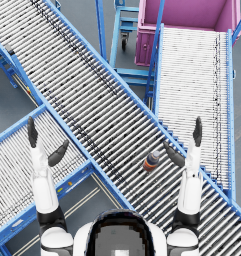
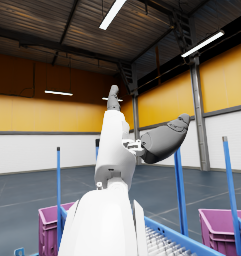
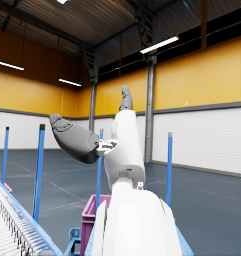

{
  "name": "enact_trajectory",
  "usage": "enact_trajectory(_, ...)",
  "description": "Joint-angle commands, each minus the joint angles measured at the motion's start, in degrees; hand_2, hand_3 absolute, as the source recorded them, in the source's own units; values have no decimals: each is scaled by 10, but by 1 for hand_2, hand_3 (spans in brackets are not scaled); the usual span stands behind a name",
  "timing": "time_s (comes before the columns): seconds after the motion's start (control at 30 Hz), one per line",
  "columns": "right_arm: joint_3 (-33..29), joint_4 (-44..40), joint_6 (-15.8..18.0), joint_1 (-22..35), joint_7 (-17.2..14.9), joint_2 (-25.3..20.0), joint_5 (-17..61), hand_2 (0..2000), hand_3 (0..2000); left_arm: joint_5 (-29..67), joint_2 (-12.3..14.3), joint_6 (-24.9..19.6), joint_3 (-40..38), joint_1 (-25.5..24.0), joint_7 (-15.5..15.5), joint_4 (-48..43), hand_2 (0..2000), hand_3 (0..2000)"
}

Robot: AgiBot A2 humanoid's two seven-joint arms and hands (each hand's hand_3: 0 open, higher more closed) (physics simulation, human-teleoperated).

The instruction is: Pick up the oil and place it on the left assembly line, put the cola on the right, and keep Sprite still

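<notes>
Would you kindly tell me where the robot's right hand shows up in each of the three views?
Head view: right hand, lower right, raised just right of the bottle, not touching.
Left wrist view: not in it.
Right wrist view: the hand at its forearm's end, open.
Shared landmark: a purple bin, likely the same one.

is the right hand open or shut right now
Open. The right hand holds nothing, its fingers and thumb spread apart; the bottle sits clear of it on the middle conveyor.
</notes>
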Motion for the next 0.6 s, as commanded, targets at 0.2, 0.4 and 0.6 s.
enact_trajectory(0.2, 45, 0, 0, -53, 0, -6, 0, 0, 0, 0, 2, 0, 5, 0, 0, -9, 0, 0)
enact_trajectory(0.4, 139, -10, 0, -90, 0, 0, 0, 0, 0, 0, 5, 0, 15, -7, 0, -4, 0, 0)
enact_trajectory(0.6, 186, -91, 0, -94, 0, -5, 0, 0, 0, 0, 10, 0, 31, -19, 0, 0, 0, 0)
